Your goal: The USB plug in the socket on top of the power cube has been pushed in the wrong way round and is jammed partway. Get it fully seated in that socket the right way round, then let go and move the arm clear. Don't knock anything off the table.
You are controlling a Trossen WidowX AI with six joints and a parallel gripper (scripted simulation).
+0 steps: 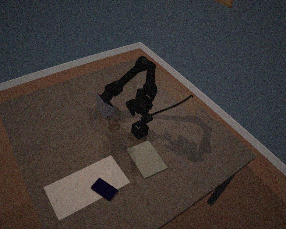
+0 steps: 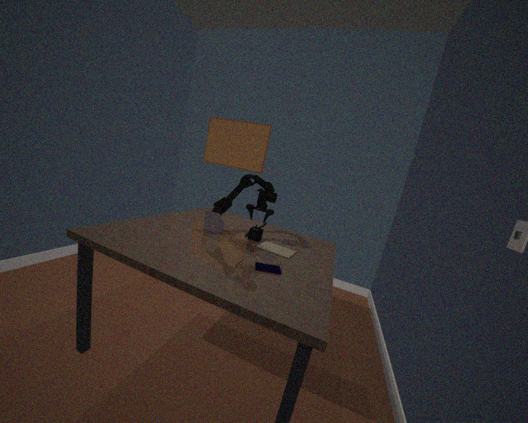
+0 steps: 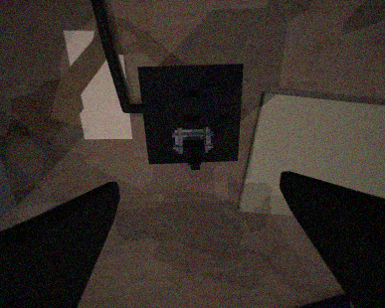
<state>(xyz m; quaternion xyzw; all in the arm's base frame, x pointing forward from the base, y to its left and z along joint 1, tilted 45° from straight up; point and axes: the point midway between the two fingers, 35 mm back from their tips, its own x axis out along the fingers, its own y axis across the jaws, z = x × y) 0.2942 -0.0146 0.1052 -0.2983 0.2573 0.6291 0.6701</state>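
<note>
Plug [image 3: 194, 145] apparently below open pincer [image 2: 258, 221] [image 3: 199, 184].

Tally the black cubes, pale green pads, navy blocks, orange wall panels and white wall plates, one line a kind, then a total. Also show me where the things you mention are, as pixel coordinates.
Black cube [image 1: 136, 131] [image 2: 255, 234] [image 3: 191, 89]: 1
Pale green pad [image 1: 147, 160] [image 2: 278, 249] [image 3: 330, 144]: 1
Navy block [image 1: 104, 189] [image 2: 268, 268] [image 3: 335, 302]: 1
Orange wall panel [image 1: 225, 2] [image 2: 236, 143]: 1
White wall plate [image 2: 527, 228]: 1
Total: 5

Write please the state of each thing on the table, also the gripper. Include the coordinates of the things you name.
Gripper [image 1: 141, 117] [image 2: 258, 220] [image 3: 199, 184]: open, above table.
Power cube [image 1: 140, 132] [image 2: 255, 234] [image 3: 161, 94]: standing on table.
USB plug [image 3: 194, 148]: at socket, depth unclear.
Pale pad [image 1: 148, 159] [image 2: 278, 249] [image 3: 325, 144]: flat.
Dark blue block [image 1: 104, 189] [image 2: 268, 268]: flat.
</note>
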